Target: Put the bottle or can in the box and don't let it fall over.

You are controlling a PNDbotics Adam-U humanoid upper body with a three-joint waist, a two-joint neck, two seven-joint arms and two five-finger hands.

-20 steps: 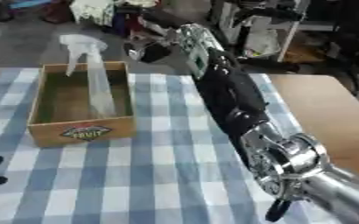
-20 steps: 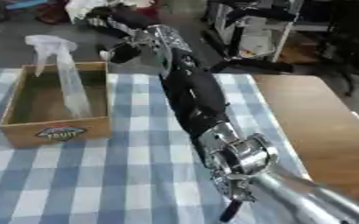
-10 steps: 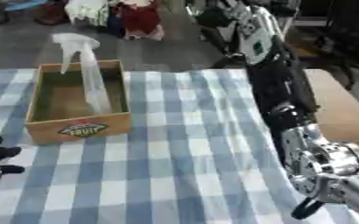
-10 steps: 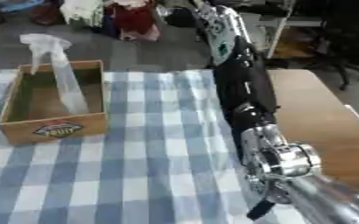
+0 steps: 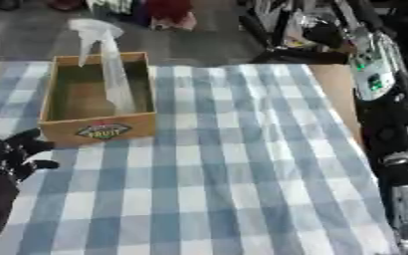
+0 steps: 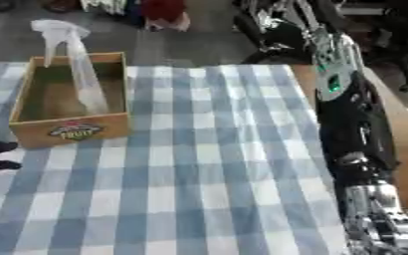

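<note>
Clear spray bottle (image 5: 110, 64) stands upright inside wooden box (image 5: 97, 130).

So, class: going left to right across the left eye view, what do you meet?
Left hand → wooden box → spray bottle standing in it → checked tablecloth → right arm.

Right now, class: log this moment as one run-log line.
spray bottle: upright in wooden box | left hand: lower left, off box | right hand: upper right | cloth: blue check
</note>
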